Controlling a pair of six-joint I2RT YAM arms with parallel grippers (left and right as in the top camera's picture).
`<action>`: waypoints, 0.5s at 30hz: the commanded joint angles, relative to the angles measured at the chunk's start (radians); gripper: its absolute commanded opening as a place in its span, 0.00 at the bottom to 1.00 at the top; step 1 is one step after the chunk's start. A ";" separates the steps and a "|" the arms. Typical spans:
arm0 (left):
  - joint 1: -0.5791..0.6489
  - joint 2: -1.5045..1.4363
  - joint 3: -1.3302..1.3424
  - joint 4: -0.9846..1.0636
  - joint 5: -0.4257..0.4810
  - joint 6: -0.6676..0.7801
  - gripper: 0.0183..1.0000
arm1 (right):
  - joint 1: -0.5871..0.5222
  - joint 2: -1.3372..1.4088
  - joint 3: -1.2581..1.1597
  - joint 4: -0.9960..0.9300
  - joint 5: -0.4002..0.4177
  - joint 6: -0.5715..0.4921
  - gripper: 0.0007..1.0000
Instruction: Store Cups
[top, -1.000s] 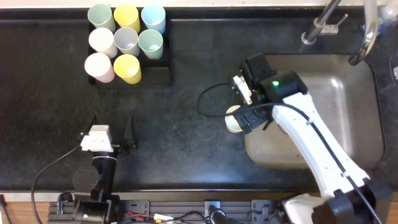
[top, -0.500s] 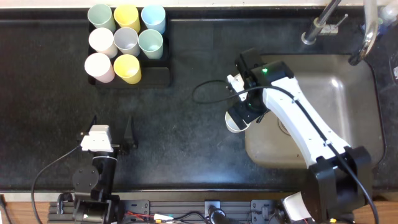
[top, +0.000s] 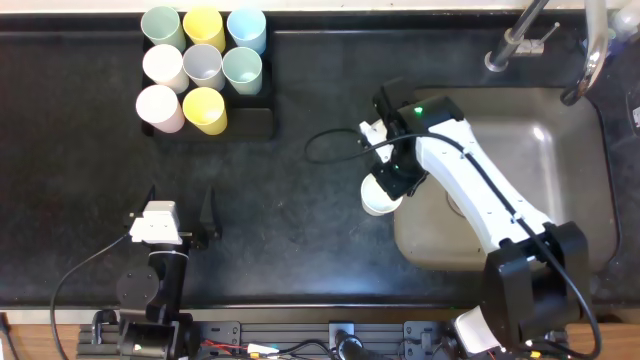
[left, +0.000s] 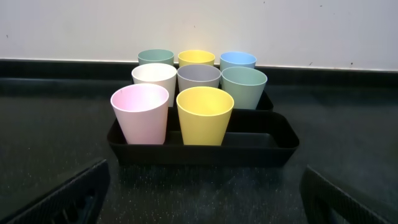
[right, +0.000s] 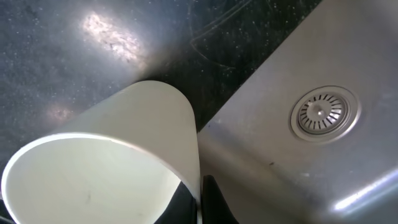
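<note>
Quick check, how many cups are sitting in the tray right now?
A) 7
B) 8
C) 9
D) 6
B: the black tray holds eight cups in rows of three, three and two, with one corner slot bare. A further white cup is gripped in the right tool by the sink edge.

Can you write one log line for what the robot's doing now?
right gripper: shut on white cup, by sink edge | left gripper: open | tray: eight cups, one slot free
</note>
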 joint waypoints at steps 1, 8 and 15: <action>0.004 -0.010 -0.003 0.000 0.010 0.018 1.00 | 0.031 0.000 0.163 -0.063 0.019 0.025 0.04; 0.004 -0.010 -0.003 0.000 0.010 0.018 1.00 | 0.119 0.135 0.743 -0.277 0.012 0.073 0.04; 0.004 -0.010 -0.003 0.000 0.010 0.018 1.00 | 0.229 0.492 1.324 -0.409 0.029 0.075 0.04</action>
